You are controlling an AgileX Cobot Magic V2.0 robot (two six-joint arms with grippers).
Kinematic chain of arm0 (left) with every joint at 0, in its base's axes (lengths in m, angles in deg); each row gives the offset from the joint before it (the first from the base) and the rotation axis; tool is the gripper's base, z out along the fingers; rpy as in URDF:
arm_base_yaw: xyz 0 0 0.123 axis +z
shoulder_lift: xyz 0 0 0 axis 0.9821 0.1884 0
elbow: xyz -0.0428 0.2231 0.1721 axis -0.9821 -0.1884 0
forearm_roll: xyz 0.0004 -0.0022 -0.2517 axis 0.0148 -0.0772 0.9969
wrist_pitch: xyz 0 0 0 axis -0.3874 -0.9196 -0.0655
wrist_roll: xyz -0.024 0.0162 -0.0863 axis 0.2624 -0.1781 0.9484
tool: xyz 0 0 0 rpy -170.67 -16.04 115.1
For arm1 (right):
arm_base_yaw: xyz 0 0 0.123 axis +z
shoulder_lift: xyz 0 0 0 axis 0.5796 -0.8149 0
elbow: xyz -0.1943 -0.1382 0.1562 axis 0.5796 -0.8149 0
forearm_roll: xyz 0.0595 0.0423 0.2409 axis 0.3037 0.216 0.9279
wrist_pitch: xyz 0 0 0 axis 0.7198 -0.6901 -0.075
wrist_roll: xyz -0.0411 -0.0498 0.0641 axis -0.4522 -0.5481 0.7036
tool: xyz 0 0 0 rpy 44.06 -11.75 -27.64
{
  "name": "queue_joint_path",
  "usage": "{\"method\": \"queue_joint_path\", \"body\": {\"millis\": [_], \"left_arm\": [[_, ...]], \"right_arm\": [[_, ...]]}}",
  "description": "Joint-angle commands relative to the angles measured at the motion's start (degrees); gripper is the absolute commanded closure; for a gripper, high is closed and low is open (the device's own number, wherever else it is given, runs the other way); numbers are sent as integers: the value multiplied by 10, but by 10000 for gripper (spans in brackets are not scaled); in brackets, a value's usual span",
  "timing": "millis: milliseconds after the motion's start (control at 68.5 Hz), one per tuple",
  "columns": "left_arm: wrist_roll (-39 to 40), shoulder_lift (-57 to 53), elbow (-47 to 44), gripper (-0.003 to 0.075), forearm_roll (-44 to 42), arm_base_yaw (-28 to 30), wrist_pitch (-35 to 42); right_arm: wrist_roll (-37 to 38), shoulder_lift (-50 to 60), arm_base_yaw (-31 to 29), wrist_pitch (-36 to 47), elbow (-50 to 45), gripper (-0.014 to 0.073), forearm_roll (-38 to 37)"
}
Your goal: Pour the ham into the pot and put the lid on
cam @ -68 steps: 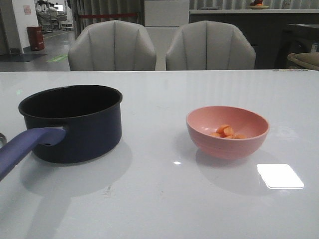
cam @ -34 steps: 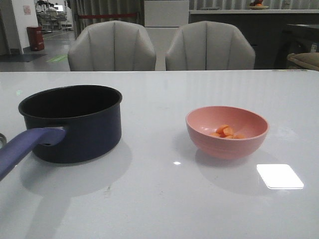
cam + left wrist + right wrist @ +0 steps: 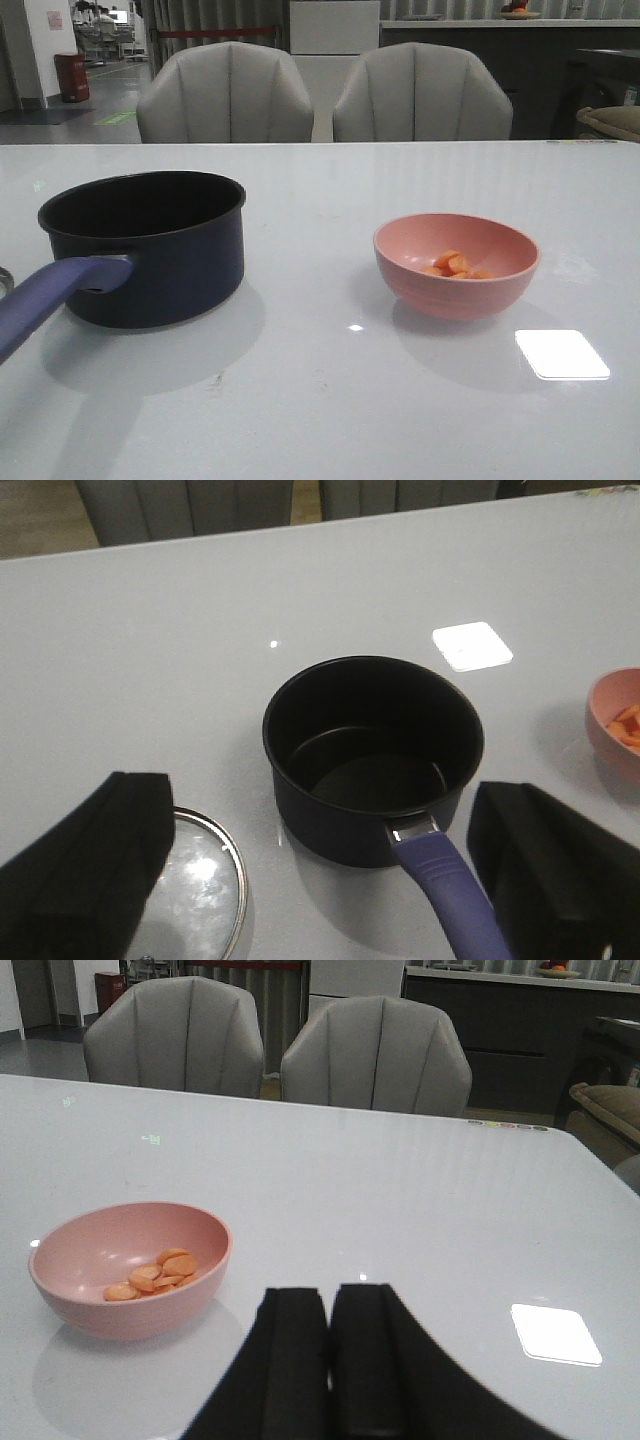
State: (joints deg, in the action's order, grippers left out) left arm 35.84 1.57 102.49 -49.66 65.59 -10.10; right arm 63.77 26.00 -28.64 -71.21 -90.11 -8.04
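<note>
Pot (image 3: pixel 145 250) upright, empty — lid (image 3: pixel 205 885) flat beside; ham (image 3: pixel 455 264) in bowl (image 3: pixel 456 265).

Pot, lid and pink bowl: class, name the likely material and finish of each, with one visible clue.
Pot: probably metal, dark nonstick-looking coating; matte black inside, faint sheen.
Lid: glass with metal rim; it is see-through with a bright edge.
Pink bowl: likely matte plastic or composite, possibly ceramic; dull, even colour, no sharp glare.

Left pincer (image 3: pixel 320 880) agape, right pincer (image 3: pixel 330 1360) closed.
</note>
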Motion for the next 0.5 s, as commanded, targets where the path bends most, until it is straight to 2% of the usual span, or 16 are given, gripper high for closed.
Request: {"method": "queue_joint_path", "body": {"millis": [0, 307, 482], "left_arm": [[1, -71, -21, 82, 7, -17, 47], [1, -280, -106, 82, 11, -29, 37], [1, -310, -126, 82, 16, -29, 45]], "right_arm": [[0, 11, -2, 50, 3, 448, -7], [0, 11, -2, 50, 3, 448, -7], [0, 11, -2, 56, 3, 448, -7]]}}
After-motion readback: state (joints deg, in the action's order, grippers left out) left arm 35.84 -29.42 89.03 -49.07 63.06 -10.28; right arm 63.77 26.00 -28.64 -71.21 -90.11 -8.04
